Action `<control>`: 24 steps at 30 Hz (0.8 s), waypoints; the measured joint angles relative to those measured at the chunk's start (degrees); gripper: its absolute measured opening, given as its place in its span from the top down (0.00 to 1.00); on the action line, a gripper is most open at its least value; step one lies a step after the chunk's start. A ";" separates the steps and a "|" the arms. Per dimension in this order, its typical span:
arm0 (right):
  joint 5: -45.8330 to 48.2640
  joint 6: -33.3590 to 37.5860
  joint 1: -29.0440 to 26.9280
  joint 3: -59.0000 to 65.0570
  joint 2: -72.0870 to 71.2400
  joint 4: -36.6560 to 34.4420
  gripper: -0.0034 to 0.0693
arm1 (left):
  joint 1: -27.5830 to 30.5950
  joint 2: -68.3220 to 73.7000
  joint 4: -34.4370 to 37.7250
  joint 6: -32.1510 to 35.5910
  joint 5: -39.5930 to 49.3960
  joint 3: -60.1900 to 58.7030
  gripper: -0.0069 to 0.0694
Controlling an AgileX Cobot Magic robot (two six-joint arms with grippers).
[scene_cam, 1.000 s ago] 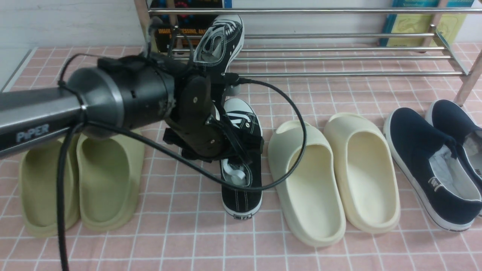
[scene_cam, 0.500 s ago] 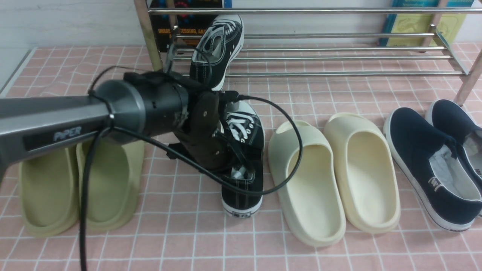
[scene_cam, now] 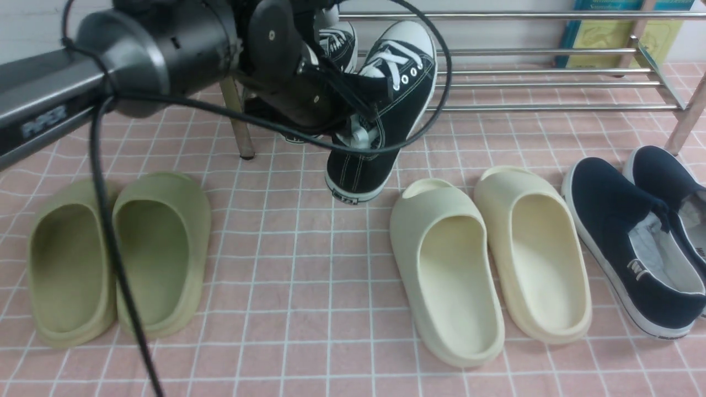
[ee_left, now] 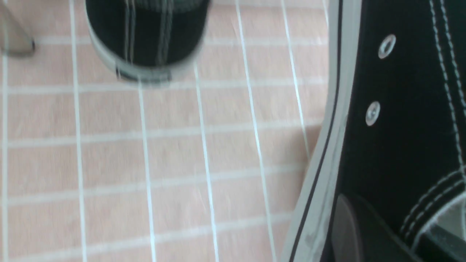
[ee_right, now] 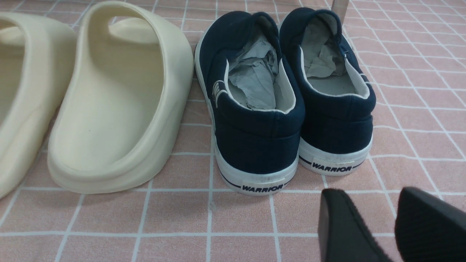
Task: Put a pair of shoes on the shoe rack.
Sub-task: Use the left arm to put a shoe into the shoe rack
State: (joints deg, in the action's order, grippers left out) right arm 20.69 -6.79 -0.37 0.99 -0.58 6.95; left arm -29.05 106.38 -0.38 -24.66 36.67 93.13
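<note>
My left gripper [scene_cam: 353, 124] is shut on the side wall of a black canvas sneaker [scene_cam: 386, 105] with white laces. It holds the sneaker off the floor, toe tilted up towards the chrome shoe rack [scene_cam: 551, 84]. In the left wrist view the held sneaker [ee_left: 400, 127] fills one side, with one finger [ee_left: 346, 225] against it. The second black sneaker [scene_cam: 337, 39] rests on the rack's lower bars, mostly hidden behind my arm; its heel [ee_left: 145, 40] shows in the left wrist view. My right gripper [ee_right: 378, 222] is open and empty, low over the pink tiles.
Olive slides [scene_cam: 118, 253] lie on the floor at the left, cream slides [scene_cam: 485, 259] in the middle and navy slip-ons [scene_cam: 634, 242] at the right. The navy slip-ons [ee_right: 284, 98] are just ahead of my right gripper. A rack leg [scene_cam: 240, 124] stands by my left wrist. Books lean behind the rack.
My left arm has lifted the black sneaker from the floor, up and forward towards the rack. The cream slides have shifted slightly; the other shoes have not moved.
</note>
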 joint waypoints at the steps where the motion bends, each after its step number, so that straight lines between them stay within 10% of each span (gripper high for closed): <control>1: 0.00 0.00 0.00 0.00 0.00 0.00 0.62 | 0.49 2.19 0.00 0.00 0.25 2.76 0.88; 24: 0.04 0.00 0.00 0.00 -0.04 0.04 0.62 | 5.39 26.80 -4.40 -9.81 -0.22 33.95 0.88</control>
State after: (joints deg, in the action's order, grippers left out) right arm 20.73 -6.79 -0.37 0.99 -0.63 7.00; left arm -23.66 133.18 -4.78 -34.46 36.45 127.08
